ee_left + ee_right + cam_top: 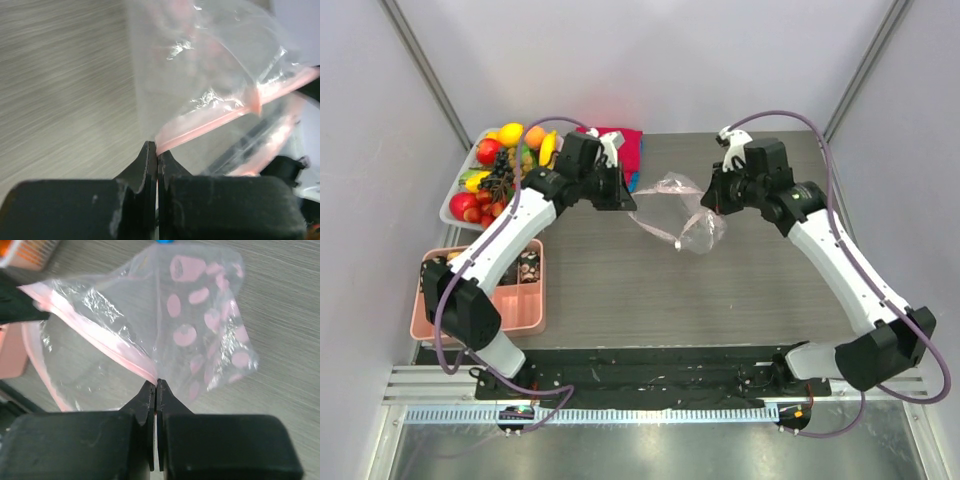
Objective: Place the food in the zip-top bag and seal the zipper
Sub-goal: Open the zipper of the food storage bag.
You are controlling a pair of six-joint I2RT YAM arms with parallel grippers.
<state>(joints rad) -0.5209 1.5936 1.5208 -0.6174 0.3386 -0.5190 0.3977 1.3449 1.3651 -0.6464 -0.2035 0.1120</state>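
Observation:
The clear zip-top bag [678, 212] with pink dots hangs between my two grippers above the table's middle back. My left gripper [628, 200] is shut on the left end of the pink zipper strip [200, 126], pinched at the fingertips in the left wrist view. My right gripper [708, 202] is shut on the strip's other end [115, 347], with the dotted bag [200, 330] hanging beyond it. The bag looks empty. The food [505, 165], glossy toy fruits in red, yellow, orange and dark purple, lies in a white tray at the back left.
A red folded cloth [625, 148] lies behind the left gripper. The white tray [453, 205] holds the fruits. A pink bin [525, 305] with compartments stands at the left front. Walls enclose the back and both sides.

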